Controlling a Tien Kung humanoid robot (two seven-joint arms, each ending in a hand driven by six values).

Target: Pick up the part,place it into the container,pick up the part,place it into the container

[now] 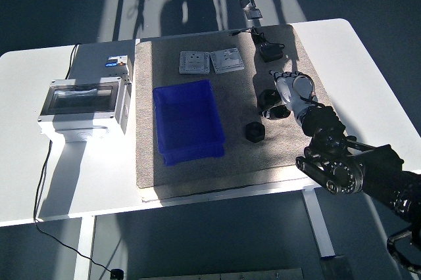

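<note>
A blue open container (189,121) sits in the middle of the grey mat (151,162) and looks empty. Two small black parts lie to its right: one (254,132) nearest the container and one (268,98) further back. My right hand (293,88) reaches in from the lower right, with its silver fingers (284,80) spread and relaxed. It holds nothing and hovers just right of the rear part, at or near touching it. My left arm is out of view.
Two white socket plates (195,62) (227,60) lie behind the container. A black adapter (270,50) with its cable is at the mat's far right. A grey electrical box (82,105) with a clear lid stands on the table's left.
</note>
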